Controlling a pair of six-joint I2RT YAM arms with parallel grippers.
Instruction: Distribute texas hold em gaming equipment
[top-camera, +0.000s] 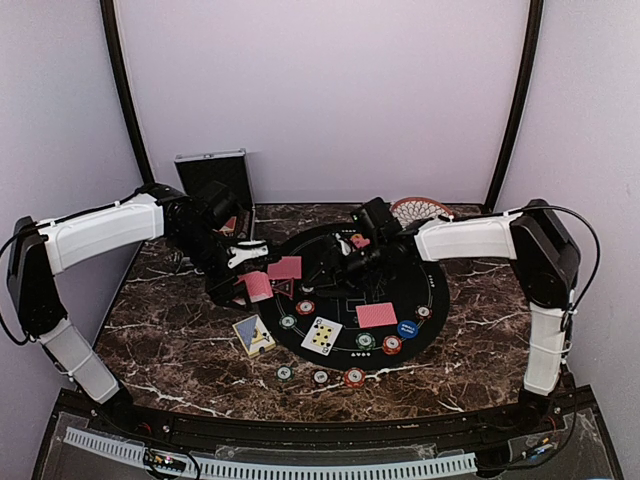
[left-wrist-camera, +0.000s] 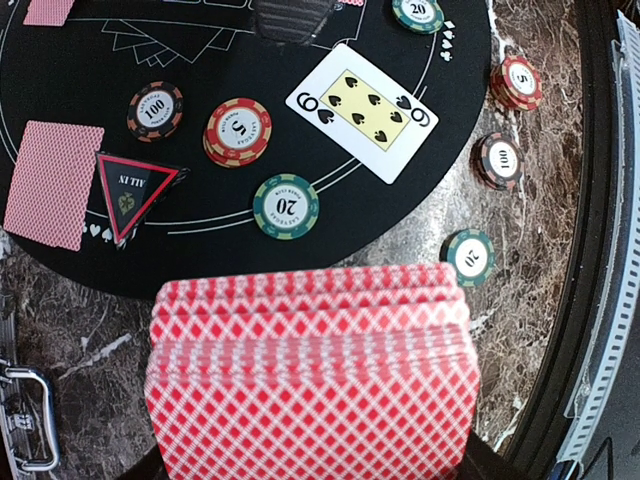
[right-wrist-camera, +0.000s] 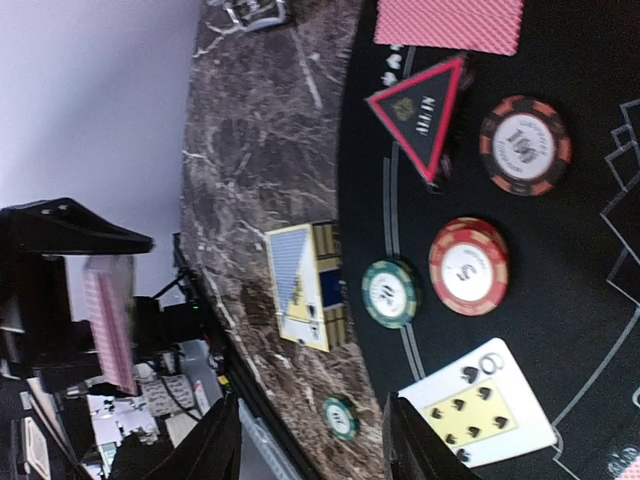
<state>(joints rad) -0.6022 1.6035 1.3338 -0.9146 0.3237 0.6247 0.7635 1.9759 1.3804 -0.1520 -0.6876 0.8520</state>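
Observation:
My left gripper is shut on a deck of red-backed cards, held over the mat's left edge; the deck hides its fingers. My right gripper hangs open above the mat with nothing between its fingers. One red-backed card lies face down beside the red-edged black triangle marker. Another face-down card lies to the right. A six of spades lies face up. Chips sit on the mat: a green one, a red one, a black-orange one. Three more chips lie on the marble.
The round black mat covers the table's middle. A blue and yellow card box lies at its left edge. A silver case stands open at the back left. A woven patterned dish sits at the back right.

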